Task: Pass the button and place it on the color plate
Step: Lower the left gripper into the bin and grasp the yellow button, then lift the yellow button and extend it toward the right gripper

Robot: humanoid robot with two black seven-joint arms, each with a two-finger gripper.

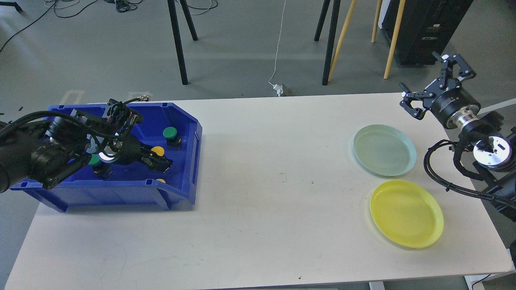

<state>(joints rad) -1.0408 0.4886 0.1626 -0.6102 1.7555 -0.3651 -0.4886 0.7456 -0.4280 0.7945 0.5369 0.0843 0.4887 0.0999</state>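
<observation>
Left end effector (pixel 161 163) sits low in the bin (pixel 183 121) – yellow button (pixel 157 151) touching its tips; whether it pinches, I cannot tell.

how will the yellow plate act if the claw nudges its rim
The yellow plate looks thin and plastic, so probably light and stiff. It sits on the smooth white table, so it would likely slide rather than tip. Its shallow raised rim might let a claw catch it.
</observation>
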